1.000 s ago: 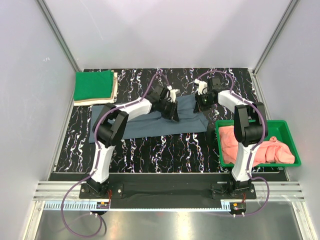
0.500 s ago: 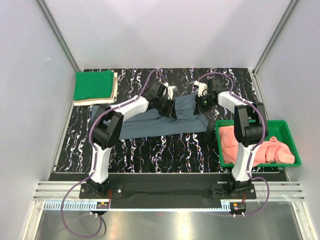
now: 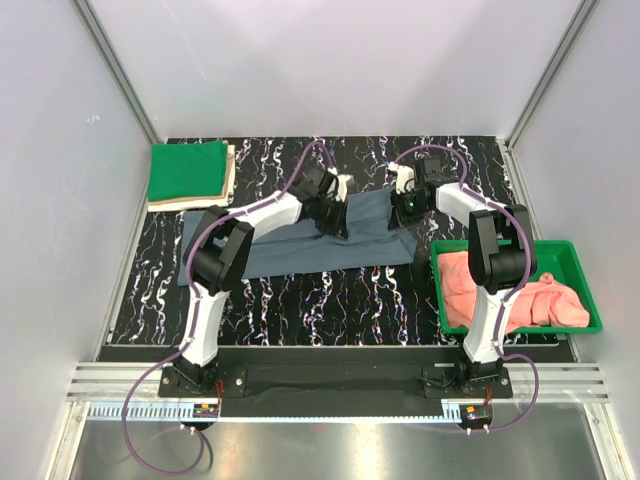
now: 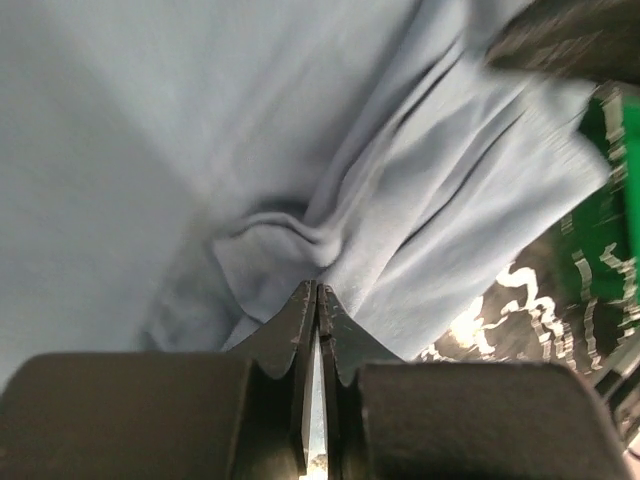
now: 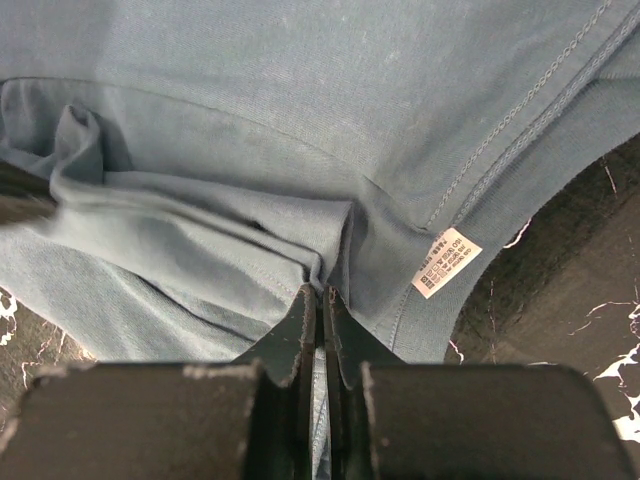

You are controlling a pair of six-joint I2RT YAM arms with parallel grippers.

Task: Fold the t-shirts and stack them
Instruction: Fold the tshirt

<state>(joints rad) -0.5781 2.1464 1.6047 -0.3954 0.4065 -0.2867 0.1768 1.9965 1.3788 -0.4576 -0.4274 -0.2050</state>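
Note:
A slate blue-grey t-shirt (image 3: pixel 300 255) lies spread across the middle of the black marbled mat, its right end raised and bunched between the two arms. My left gripper (image 3: pixel 338 222) is over that end. In the left wrist view its jaws (image 4: pixel 317 290) are shut, with creases of the cloth (image 4: pixel 420 200) gathering at the tips. My right gripper (image 3: pixel 405 205) is at the shirt's far right edge. Its jaws (image 5: pixel 320 292) are shut on a fold of the cloth, close to a white care label (image 5: pixel 447 262). A green t-shirt (image 3: pixel 187 170) lies folded on a beige one (image 3: pixel 229 180) at the back left.
A rigid green tray (image 3: pixel 590 300) stands at the right edge of the mat, with crumpled salmon-pink t-shirts (image 3: pixel 500 290) in it. White walls close in the left, back and right sides. Both arm bases are on the rail at the near edge.
The left jaws have closed on the shirt's right end, which lies much as before between the two grippers. The right gripper has stayed shut in place.

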